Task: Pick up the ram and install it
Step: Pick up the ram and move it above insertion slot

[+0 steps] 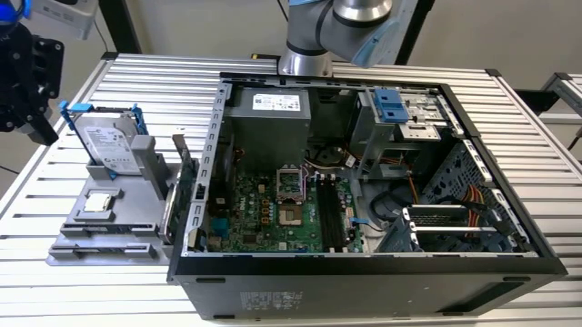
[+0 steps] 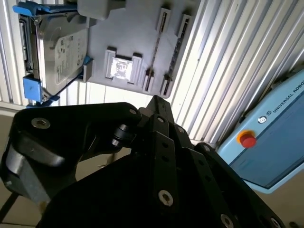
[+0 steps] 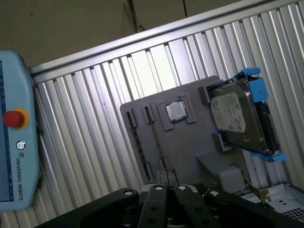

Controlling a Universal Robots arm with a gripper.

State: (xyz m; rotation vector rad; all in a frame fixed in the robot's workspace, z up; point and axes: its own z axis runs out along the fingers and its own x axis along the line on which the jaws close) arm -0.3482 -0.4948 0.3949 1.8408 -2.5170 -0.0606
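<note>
Exterior view: the gripper (image 1: 38, 129) hangs at ten o'clock from the gray holder (image 1: 118, 225), which sits at nine o'clock from the open computer case (image 1: 364, 272).

Second wrist view: the jaws meet, with nothing between them.

First wrist view: the ram (image 3: 158, 142) appears as a thin stick on edge in the holder, apart from the gripper.

I see a hard drive (image 1: 108, 142) in a blue bracket standing tilted on a grey tray (image 1: 136, 219), a square chip (image 1: 98, 202) lying near it, all on the ribbed table (image 1: 155, 82) next to an open computer case (image 1: 364, 286).
</note>
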